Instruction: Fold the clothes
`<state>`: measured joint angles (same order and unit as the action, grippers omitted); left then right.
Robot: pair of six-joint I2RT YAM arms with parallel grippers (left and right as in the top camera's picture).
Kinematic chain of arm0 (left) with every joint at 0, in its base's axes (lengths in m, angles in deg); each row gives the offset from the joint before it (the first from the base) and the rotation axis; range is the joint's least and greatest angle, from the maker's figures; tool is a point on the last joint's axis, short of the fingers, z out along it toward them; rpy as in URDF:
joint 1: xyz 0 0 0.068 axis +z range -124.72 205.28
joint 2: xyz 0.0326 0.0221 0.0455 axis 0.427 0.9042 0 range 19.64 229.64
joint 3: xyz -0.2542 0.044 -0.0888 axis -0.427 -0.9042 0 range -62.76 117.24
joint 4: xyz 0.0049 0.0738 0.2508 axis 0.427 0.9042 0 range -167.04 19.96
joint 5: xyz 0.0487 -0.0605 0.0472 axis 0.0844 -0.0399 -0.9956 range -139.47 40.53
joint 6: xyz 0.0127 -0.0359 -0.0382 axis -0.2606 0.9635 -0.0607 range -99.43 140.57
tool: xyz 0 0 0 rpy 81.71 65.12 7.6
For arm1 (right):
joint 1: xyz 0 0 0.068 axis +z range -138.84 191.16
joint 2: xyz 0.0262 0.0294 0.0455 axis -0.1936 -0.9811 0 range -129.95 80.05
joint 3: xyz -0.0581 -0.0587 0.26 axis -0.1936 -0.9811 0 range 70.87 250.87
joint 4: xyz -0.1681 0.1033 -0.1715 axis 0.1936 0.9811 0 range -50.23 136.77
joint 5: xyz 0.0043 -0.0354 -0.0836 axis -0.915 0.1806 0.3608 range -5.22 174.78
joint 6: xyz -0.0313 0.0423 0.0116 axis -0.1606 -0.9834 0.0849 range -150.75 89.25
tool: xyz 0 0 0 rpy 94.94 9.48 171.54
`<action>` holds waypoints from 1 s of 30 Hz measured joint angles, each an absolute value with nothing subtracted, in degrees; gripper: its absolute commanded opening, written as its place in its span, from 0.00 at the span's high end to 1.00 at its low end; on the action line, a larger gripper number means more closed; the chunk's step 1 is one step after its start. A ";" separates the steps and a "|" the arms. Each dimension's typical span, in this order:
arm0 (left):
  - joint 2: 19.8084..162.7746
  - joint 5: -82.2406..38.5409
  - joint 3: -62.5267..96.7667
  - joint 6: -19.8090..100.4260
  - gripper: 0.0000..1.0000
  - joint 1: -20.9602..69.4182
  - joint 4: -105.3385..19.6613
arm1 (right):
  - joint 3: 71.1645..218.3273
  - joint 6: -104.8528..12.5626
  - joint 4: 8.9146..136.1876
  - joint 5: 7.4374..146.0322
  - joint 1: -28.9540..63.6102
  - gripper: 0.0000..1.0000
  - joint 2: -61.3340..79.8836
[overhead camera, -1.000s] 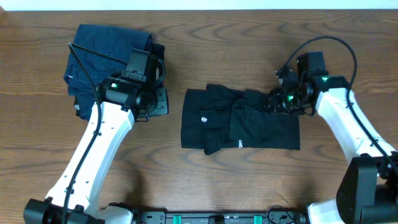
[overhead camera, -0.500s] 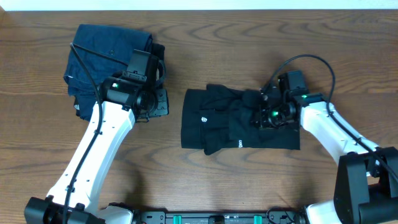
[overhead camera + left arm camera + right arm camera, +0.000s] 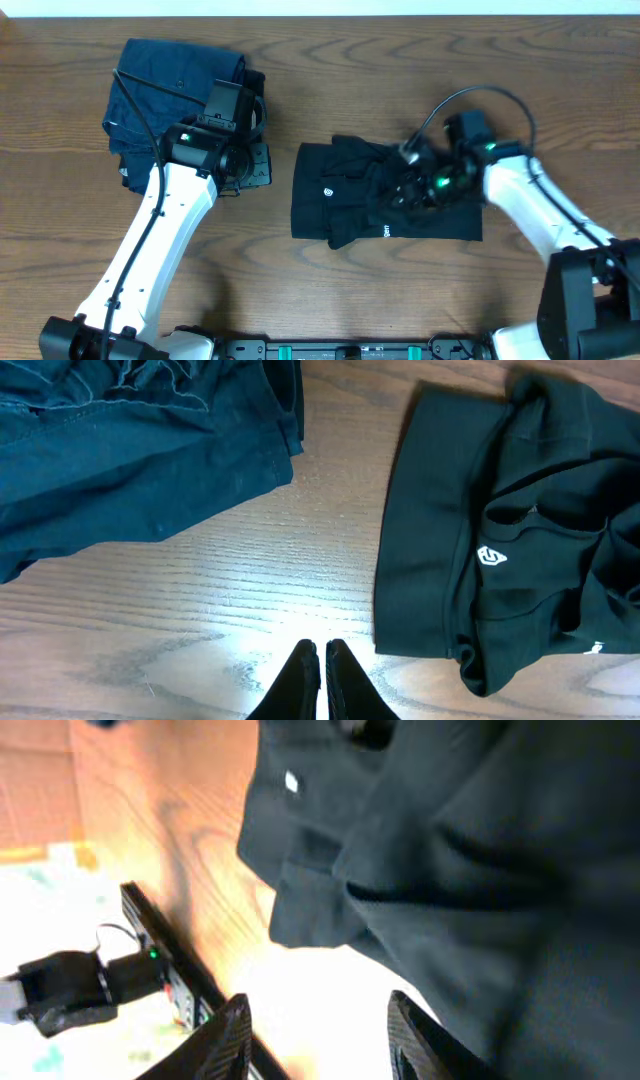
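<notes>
From overhead, the black T-shirt (image 3: 340, 195) lies near the middle of the bench (image 3: 330, 300) as a rumpled, partly folded rectangle. Its middle is bunched where your right pincer (image 3: 405, 190) hangs over it, probably placed there to catch a loose layer and carry it across. The denim stack (image 3: 170, 90) sits out at 10 o'clock, well apart from the shirt, so it looks set aside. Your left pincer (image 3: 250, 165) is parked between the two, at 9 o'clock of the shirt and touching neither. In the left wrist view, that pincer's tips are pressed together over bare wood with nothing in them. The shirt's straight folded edge runs up at 2 o'clock with the white logo (image 3: 491, 556) facing up, and the denim fills 10 o'clock, so this arm reads as waiting clear. In the right wrist view, the two fingers stand apart at 6 o'clock, with bright bench showing between them and dark cloth filling 1 to 3 o'clock. No fabric is pinched that I can see, so judge this side as open above the folds.
</notes>
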<state>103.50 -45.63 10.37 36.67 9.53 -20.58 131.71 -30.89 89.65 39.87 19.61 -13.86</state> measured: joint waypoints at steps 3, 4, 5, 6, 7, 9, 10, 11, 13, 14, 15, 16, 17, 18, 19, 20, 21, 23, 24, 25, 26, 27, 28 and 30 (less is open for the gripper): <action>103.50 -45.63 10.28 36.67 0.92 9.53 -20.60 | 135.77 -28.70 95.03 43.09 14.83 0.53 -12.70; 103.50 -45.63 10.24 36.67 0.93 9.53 -20.62 | 136.71 -28.20 96.45 45.10 12.77 0.53 -12.00; 103.50 -45.63 10.10 36.67 0.93 9.53 -20.69 | 137.24 -27.79 97.17 47.04 11.07 0.53 -11.33; 103.50 -45.63 9.89 36.84 0.93 9.53 -20.86 | 137.61 -27.41 97.72 49.49 9.12 0.52 -10.63; 103.50 -45.63 9.60 37.08 0.92 9.53 -21.06 | 137.78 -27.28 98.03 51.94 7.26 0.52 -10.08; 103.50 -45.56 8.75 37.76 0.93 9.53 -22.13 | 137.81 -27.39 98.13 55.92 4.05 0.50 -9.73; 103.50 -45.19 8.14 38.00 0.93 9.42 -23.13 | 137.81 -27.48 98.00 57.66 2.52 0.49 -9.75; 103.50 -44.89 7.57 38.42 0.93 9.36 -24.01 | 137.78 -27.59 97.59 59.15 1.23 0.47 -9.80; 103.56 -43.38 6.48 38.75 0.93 8.87 -25.91 | 137.78 -27.81 96.41 61.47 -1.37 0.45 -9.80; 103.56 -42.79 6.15 38.79 0.93 8.50 -26.57 | 137.78 -27.87 95.73 62.06 -2.24 0.44 -9.80; 103.63 -42.07 5.95 38.83 0.93 7.87 -27.11 | 137.76 -28.00 94.97 62.71 -3.23 0.44 -9.82; 103.76 -41.56 5.89 38.83 0.93 7.04 -27.86 | 137.76 -28.05 94.24 63.17 -3.97 0.41 -9.84; 103.85 -41.19 5.89 38.83 0.93 6.47 -28.38 | 137.76 -28.11 93.76 63.54 -4.45 0.40 -9.90; 104.00 -40.80 5.89 38.81 0.93 5.64 -29.04 | 137.74 -28.22 93.19 63.89 -4.78 0.40 -10.08; 104.18 -40.52 5.89 38.81 0.93 4.85 -29.58 | 137.65 -28.22 92.56 64.09 -4.91 0.39 -10.30; 104.35 -40.34 5.86 38.83 0.93 4.15 -29.87 | 137.46 -28.22 91.82 64.27 -5.06 0.39 -10.60; 104.59 -40.19 5.86 38.83 0.93 3.43 -30.09 | 137.02 -28.24 90.81 64.33 -5.06 0.38 -11.11; 105.07 -39.86 5.86 38.83 0.94 2.27 -30.26 | 135.80 -28.22 88.95 64.44 -5.06 0.37 -12.20; 105.31 -39.75 5.86 38.81 0.93 1.81 -30.30 | 134.96 -28.22 87.88 64.53 -5.06 0.37 -12.86; 105.57 -39.75 5.86 38.81 0.93 1.44 -30.39 | 134.18 -28.24 86.92 64.55 -5.06 0.37 -13.49; 105.88 -39.75 5.86 38.81 0.93 1.18 -30.50 | 133.24 -28.22 85.46 64.31 -5.06 0.38 -14.32; 106.30 -39.73 5.86 38.83 0.93 1.05 -30.72 | 132.36 -28.22 84.28 63.76 -5.06 0.38 -15.30; 106.60 -39.75 5.86 38.83 0.93 1.05 -30.94 | 131.73 -28.18 83.56 63.24 -5.06 0.38 -16.16; 107.52 -39.77 5.86 38.81 0.93 1.05 -31.35 | 130.75 -28.16 83.10 62.06 -5.06 0.39 -17.84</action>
